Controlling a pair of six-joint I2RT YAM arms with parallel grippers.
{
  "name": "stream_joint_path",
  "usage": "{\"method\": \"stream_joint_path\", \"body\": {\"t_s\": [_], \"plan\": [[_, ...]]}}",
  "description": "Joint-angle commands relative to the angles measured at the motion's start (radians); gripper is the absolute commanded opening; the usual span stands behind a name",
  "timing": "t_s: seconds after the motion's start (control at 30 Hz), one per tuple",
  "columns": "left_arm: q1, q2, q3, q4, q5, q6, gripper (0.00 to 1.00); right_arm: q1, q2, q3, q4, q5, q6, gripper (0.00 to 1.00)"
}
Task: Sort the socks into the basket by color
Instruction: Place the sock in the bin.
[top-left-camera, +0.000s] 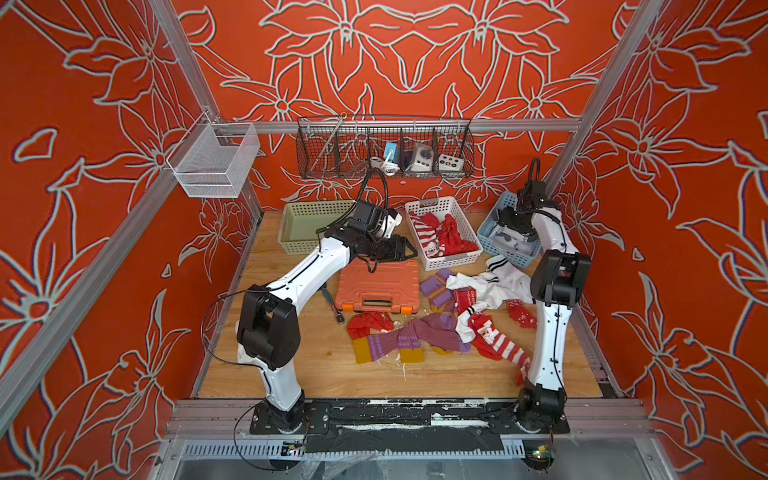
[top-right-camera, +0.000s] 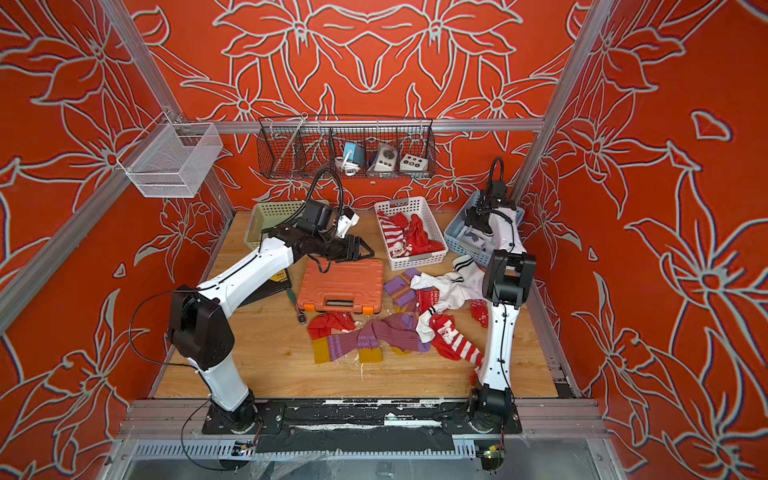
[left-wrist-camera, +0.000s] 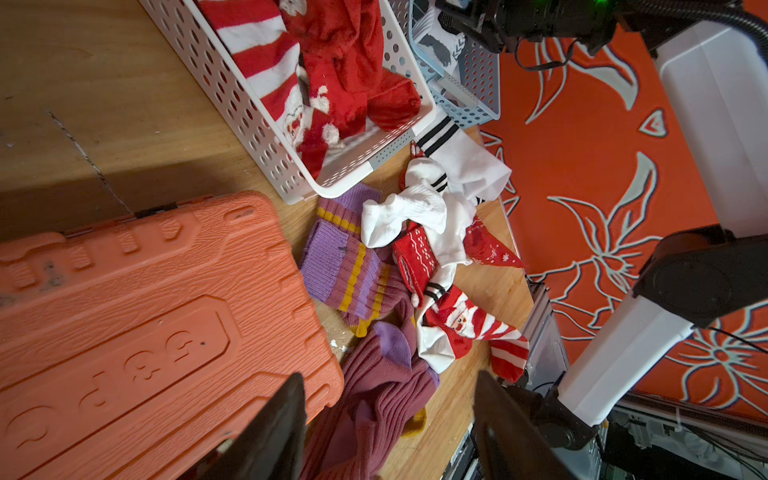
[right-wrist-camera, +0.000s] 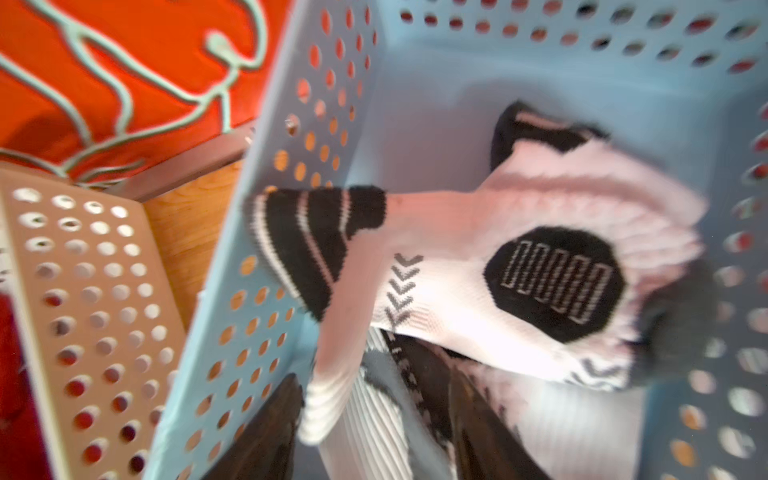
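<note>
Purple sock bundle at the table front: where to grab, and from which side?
Probably the pinched middle of the purple sock bundle, coming straight down from above. The fabric gathers into a raised ridge there, while the mustard toes lie flat on the table.

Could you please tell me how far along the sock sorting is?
Done: red fabric socks lie in the white perforated plastic basket, white black-marked socks in the blue perforated basket. In hand: nothing; the right pincer hangs open over it, the left pincer open. Left: purple mustard-toed socks, white striped socks and red-and-white striped socks on the wooden table; no sock shows in the green basket.
</note>
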Motion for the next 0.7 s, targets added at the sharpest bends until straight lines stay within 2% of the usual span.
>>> {"method": "stream_joint_path", "body": {"t_s": [0.0,0.2,0.43,0.67], "plan": [[-0.003,-0.042,-0.011,0.021,-0.001,0.026,0.63,0.002,-0.103,-0.023,-0.017,0.008,0.003,0.63],[0.006,-0.066,-0.016,0.034,0.008,0.02,0.64,0.023,-0.249,-0.182,-0.03,0.044,0.024,0.65],[0.026,-0.072,-0.005,0.043,0.028,0.024,0.64,0.049,-0.551,-0.582,0.04,0.126,0.127,0.65],[0.036,-0.08,-0.013,0.055,0.038,0.031,0.64,0.064,-0.794,-0.892,0.049,0.214,0.181,0.65]]}}
